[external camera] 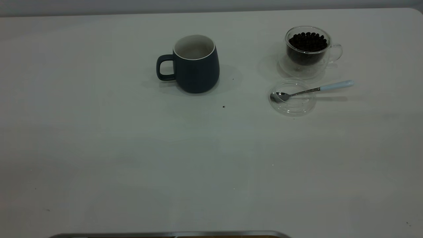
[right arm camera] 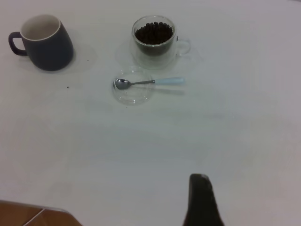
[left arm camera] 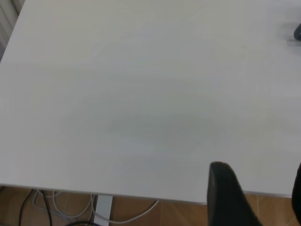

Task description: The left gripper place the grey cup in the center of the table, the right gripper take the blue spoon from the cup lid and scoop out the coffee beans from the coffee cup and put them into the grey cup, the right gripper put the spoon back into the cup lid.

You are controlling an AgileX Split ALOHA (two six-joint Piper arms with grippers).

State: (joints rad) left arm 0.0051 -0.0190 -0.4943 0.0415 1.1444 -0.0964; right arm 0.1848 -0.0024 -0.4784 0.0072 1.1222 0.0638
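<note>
Bare white table (external camera: 132,165) fills the foreground of the exterior view, with a thin metal edge (external camera: 172,234) showing at the very front and neither arm reaching into that frame. Behind this open stretch stands the grey cup (external camera: 196,64), upright, its pale inside showing no beans and its handle on the side turned away from the glass cup. A dark speck (external camera: 223,106) lies on the table just in front of the grey cup, towards the lid.

Well apart from the grey cup, the clear glass coffee cup (external camera: 308,49) sits upright, filled nearly to the brim with dark coffee beans (external camera: 308,41). Just in front of the glass cup lies the clear cup lid (external camera: 292,97), flat on the table. The blue spoon (external camera: 314,89) rests with its metal bowl inside the lid and its pale blue handle sticking out past the rim, away from the grey cup.

From the left wrist camera, the left gripper (left arm camera: 256,197) hangs over the table's near edge, far from the grey cup, its dark fingers partly open with nothing between them. The right gripper (right arm camera: 201,200) hangs over bare table on the near side of the lid; only one dark finger shows, but the gripper is open.
</note>
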